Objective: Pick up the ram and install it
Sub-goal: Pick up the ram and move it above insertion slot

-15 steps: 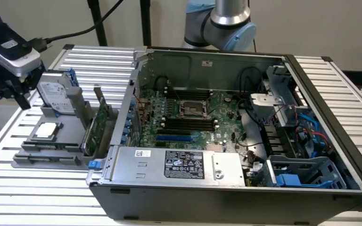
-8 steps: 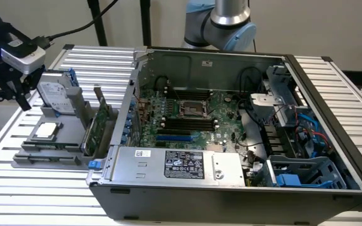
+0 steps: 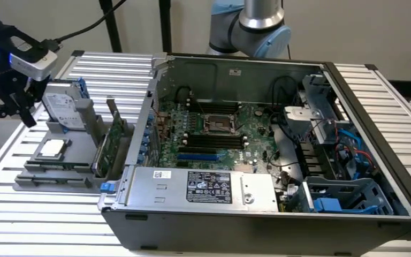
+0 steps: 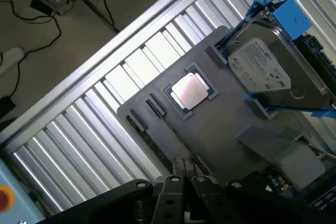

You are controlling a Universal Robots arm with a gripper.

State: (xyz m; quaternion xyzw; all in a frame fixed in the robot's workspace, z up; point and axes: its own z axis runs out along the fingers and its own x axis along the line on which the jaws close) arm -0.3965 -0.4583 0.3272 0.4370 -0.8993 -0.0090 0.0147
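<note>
An open computer case [image 3: 263, 235] sits on the slatted surface [image 3: 41, 219]. Beside it, on the exterior view's left, a gray holder [image 3: 55, 183] keeps the ram [image 3: 59, 163] standing on edge in a front slot. Behind are a square chip [image 3: 52, 150] and a hard drive [image 3: 62, 110]. The pincer [image 3: 27, 119] hangs above, narrow, holding nothing.

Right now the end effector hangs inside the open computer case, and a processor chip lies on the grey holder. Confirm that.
Wrong on one point: the exterior view shows the end effector outside the computer case, beside the grey holder at that view's left. The processor chip does lie on the holder.
</note>
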